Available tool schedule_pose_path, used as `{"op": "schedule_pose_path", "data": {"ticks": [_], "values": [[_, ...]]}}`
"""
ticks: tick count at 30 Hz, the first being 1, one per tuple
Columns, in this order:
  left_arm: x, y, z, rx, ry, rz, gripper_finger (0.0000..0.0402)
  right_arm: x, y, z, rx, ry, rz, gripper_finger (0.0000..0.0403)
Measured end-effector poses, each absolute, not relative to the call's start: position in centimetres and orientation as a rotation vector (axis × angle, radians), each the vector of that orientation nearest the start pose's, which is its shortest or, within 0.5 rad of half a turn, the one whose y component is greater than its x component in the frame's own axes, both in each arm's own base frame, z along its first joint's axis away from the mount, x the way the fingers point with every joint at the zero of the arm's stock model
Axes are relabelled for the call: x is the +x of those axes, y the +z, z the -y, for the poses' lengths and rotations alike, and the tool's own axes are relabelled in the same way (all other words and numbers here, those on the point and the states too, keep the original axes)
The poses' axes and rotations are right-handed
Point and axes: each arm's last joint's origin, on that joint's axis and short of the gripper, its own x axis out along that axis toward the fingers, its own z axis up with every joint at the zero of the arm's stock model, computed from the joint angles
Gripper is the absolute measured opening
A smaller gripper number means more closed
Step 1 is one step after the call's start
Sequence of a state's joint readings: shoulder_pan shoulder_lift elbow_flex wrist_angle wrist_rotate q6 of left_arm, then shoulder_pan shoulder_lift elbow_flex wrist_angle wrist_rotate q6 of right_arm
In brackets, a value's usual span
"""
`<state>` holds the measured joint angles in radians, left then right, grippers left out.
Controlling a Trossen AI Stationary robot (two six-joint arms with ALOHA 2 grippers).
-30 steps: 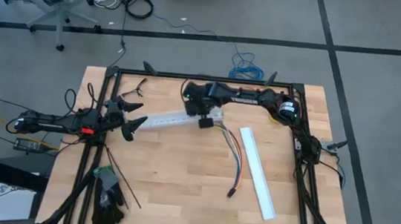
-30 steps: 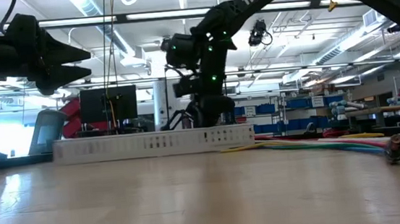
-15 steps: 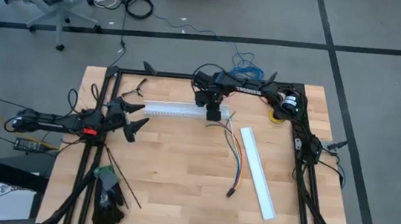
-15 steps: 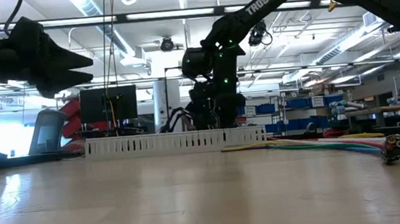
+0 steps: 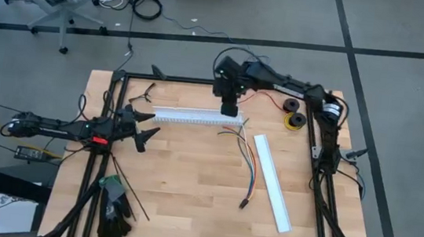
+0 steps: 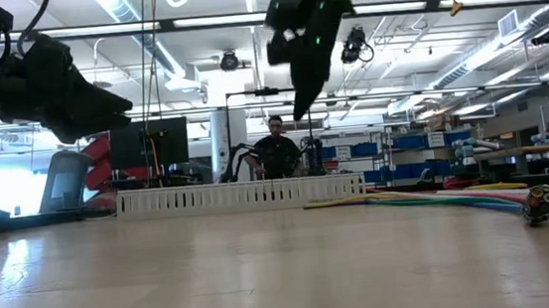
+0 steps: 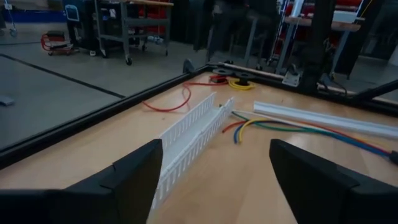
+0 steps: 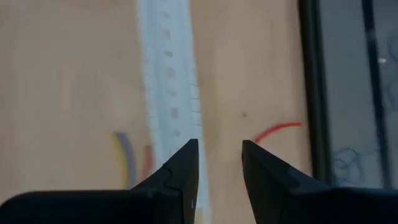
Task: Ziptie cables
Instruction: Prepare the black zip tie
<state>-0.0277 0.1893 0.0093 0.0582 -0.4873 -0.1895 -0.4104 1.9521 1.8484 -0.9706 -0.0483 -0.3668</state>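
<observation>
Cables: the cables [image 5: 245, 160] lie loose on the table [image 5: 188, 195] right of centre, fanned out at the 12 o'clock end and running toward 6 o'clock to a small dark connector [image 5: 243, 204]. No tie is on them, so the bundling looks not yet begun.
Cable neighbours: a flat white strip [image 5: 272, 182] lies just beside them at 3 o'clock. The slotted channel [image 5: 195, 117] lies crosswise at their 11 o'clock, its near end close to the fanned wire tips, probably set there as a bed for the wires.
Right gripper: the right gripper [image 5: 230, 107] hangs above the channel's right end, clear of it and empty. Its fingers [image 8: 180, 171] are parted by a narrow gap, and its wrist view looks straight down on the channel.
Left gripper: the left gripper [image 5: 145, 126] hovers at 9 o'clock of the table, well apart from the cables. Its fingers [image 7: 140, 174] are spread wide around nothing and point along the channel toward the wires, a waiting pose that faces the work.
Red wire: a single red wire [image 7: 171, 102] curls near the table's 12 o'clock edge, beyond the channel.
Spools: two small spools [image 5: 293, 114] sit near the 1 o'clock corner, apart from the work.
Gloves: dark gloves [image 5: 113, 211] lie at the 7 o'clock corner.
Next need: my guess is one gripper must gather the fanned ends before any tie can go round.
</observation>
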Motion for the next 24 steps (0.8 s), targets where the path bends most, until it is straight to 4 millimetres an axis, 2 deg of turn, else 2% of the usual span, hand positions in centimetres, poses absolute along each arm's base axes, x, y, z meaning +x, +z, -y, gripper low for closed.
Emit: {"op": "schedule_pose_path", "data": {"ticks": [5,10,17,24], "values": [[10.7,15.8,-1.0,-0.141,0.445,-0.114,0.0240,37.8,31.8,12.3,-0.052,-0.070,-1.070,0.0111],[10.9,17.1,-0.7,-0.130,0.342,-0.103,0.0187,38.5,31.6,8.2,-0.060,-0.040,-1.113,0.0111],[11.1,18.5,-0.4,-0.139,0.236,-0.154,0.0142,38.7,27.3,3.2,-0.125,-0.114,-1.230,0.0111],[11.3,21.6,0.1,-0.134,0.140,-0.293,0.0131,37.4,22.7,0.6,-0.061,-0.158,-1.298,0.0111]]}}
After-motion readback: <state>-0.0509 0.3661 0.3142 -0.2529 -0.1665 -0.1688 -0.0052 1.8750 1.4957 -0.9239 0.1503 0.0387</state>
